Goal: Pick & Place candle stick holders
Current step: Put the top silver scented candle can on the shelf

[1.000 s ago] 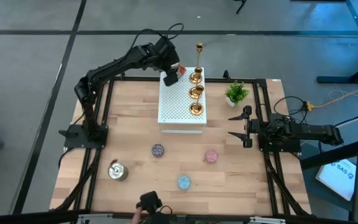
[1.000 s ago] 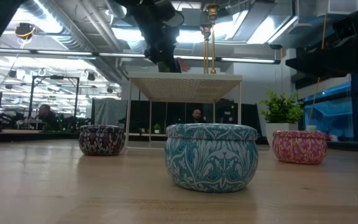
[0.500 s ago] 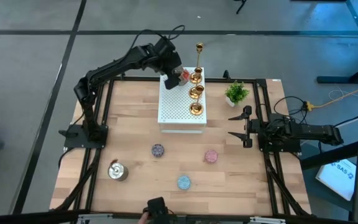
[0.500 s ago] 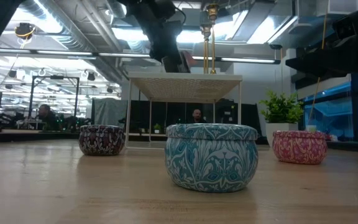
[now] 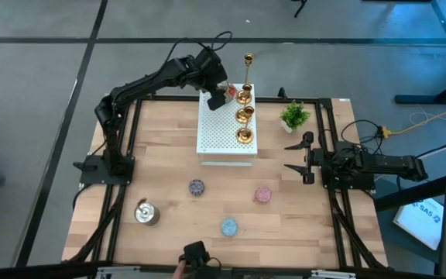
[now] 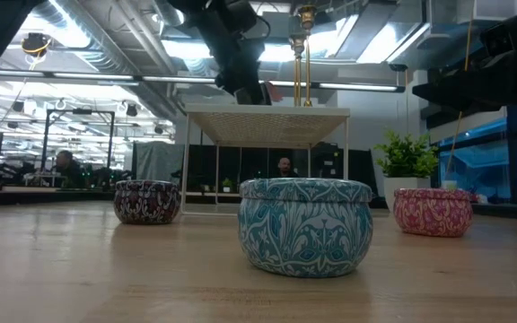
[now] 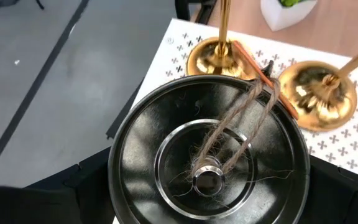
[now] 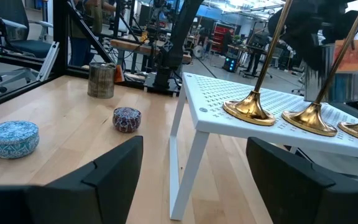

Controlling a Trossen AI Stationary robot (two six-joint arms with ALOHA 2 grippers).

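The pale wooden table (image 5: 169, 155) carries a white perforated box (image 5: 223, 143) at its far middle, and all the action is above that box's far corner. Over the last second the left gripper (image 5: 215, 96) slides towards the gold holders and does not come back, so it hangs a little nearer them than where it began. Its fingers (image 7: 89, 183) are clamped on either side of a silvery cup (image 7: 207, 155), which has twine looped at its centre. The cup sits between the fingers, above the box and not resting on it. The nearest gold holder (image 7: 219, 56) stands just beyond the fingers, close to the cup's rim.

I judge this to be fine positioning before the cup is set down beside the gold row, with the placement not yet made. The right gripper (image 5: 296, 156) has not moved. It waits at the table's right edge with its fingers spread and nothing between them.

The count:
- There are three gold holders on the box, in a line leading away from the left fingers, one of them with a tall thin stem.
- There are two silvery cups, the one in the grasp and a second cup (image 5: 146, 211) on the table, well away from both sets of fingers.
- There are three small patterned tins on the bare wood: a dark tin (image 5: 197, 187), a pink tin (image 5: 263, 194) and a blue tin (image 5: 229, 226).
- One potted plant (image 5: 293, 116) stands near the right fingers.
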